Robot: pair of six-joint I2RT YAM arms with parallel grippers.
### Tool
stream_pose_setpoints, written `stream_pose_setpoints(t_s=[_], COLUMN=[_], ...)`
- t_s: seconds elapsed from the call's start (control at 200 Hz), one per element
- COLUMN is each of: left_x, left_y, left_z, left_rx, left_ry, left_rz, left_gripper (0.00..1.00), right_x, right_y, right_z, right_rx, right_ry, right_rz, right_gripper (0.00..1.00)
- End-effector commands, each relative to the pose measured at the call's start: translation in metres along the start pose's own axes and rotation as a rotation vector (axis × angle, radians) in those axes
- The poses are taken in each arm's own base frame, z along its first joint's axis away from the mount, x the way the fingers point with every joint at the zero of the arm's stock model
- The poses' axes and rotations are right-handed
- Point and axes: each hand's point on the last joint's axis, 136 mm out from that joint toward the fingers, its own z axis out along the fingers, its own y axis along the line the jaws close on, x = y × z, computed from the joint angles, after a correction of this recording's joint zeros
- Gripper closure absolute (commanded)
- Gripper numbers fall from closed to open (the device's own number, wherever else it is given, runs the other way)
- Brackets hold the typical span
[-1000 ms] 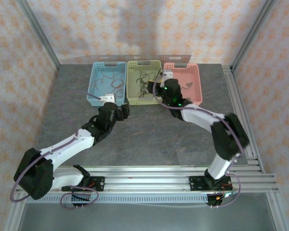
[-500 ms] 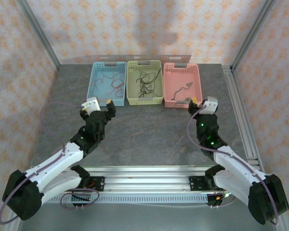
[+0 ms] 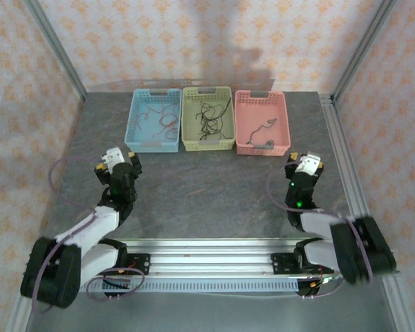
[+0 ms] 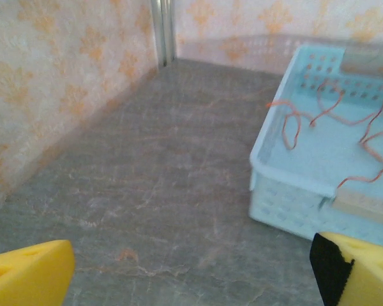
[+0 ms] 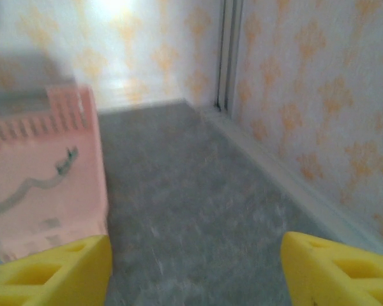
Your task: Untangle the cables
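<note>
**Though Sorted by Colour, Perhaps Not Yet Fully Untangled**

Shows the cables (image 3: 209, 119) split among three baskets along the far side of the table (image 3: 207, 194): reddish strands (image 3: 159, 121) lying loose in the blue basket (image 3: 133, 131) on the left, dark strands bunched in the middle green basket (image 3: 207, 146), one greyish strand (image 3: 261, 128) in the pink basket (image 3: 263, 149) on the right. Catches the left gripper (image 3: 121, 160) and right gripper (image 3: 306, 164) still moving, well apart from the baskets, fingers spread wide, gripping nothing. Suggests work largely done. Cannot tell whether the dark bunch is knotted.
</note>
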Motion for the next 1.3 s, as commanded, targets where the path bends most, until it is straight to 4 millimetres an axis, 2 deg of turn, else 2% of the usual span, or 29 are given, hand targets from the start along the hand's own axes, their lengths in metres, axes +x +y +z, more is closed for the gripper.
stream_pose_setpoints(t_s=[0.0,0.075,0.17,0.405,0.651,0.761,0.856,1.041,1.156,1.181,1.211,1.296], left_x=[-0.011,-0.006,-0.001,-0.001,-0.001,0.004,0.013,0.022,0.026,0.026,0.026,0.025], left_y=[-0.011,-0.016,-0.019,-0.03,-0.04,-0.051,-0.072,-0.058,-0.061,-0.061,-0.061,-0.061], left_z=[0.011,0.017,0.022,0.023,0.027,0.032,0.036,0.057,0.057,0.057,0.057,0.057], left_rx=[0.028,0.03,0.025,0.088,0.13,0.172,0.267,0.257,0.289,0.29,0.29,0.292], left_ry=[-0.038,-0.025,-0.013,-0.01,-0.023,0.007,0.019,0.091,0.092,0.089,0.09,0.088], left_rz=[0.013,0.04,0.057,0.088,0.12,0.156,0.22,0.123,0.122,0.122,0.122,0.12], left_gripper=[0.05,0.06,0.06,0.07,0.1,0.09,0.11,0.1,0.09,0.08,0.0,0.0], right_x=[-0.002,0.002,0.003,0.011,0.015,0.015,0.015,0.017,0.022,0.023,0.023,0.024], right_y=[-0.004,0.007,0.007,0.022,0.02,0.021,0.021,0.023,0.018,0.016,0.015,0.013], right_z=[0.002,0.009,0.009,0.016,0.021,0.022,0.025,0.041,0.055,0.057,0.059,0.06], right_rx=[0.016,-0.024,-0.026,-0.087,-0.084,-0.083,-0.077,-0.06,-0.047,-0.041,-0.042,-0.04], right_ry=[-0.088,-0.073,-0.07,-0.045,-0.032,-0.031,-0.022,0.058,0.141,0.152,0.156,0.165], right_rz=[0.101,0.074,0.074,0.038,0.048,0.045,0.039,0.036,0.058,0.065,0.073,0.084], right_gripper=[0.31,0.3,0.3,0.3,0.28,0.27,0.26,0.23,0.19,0.19,0.19,0.16])
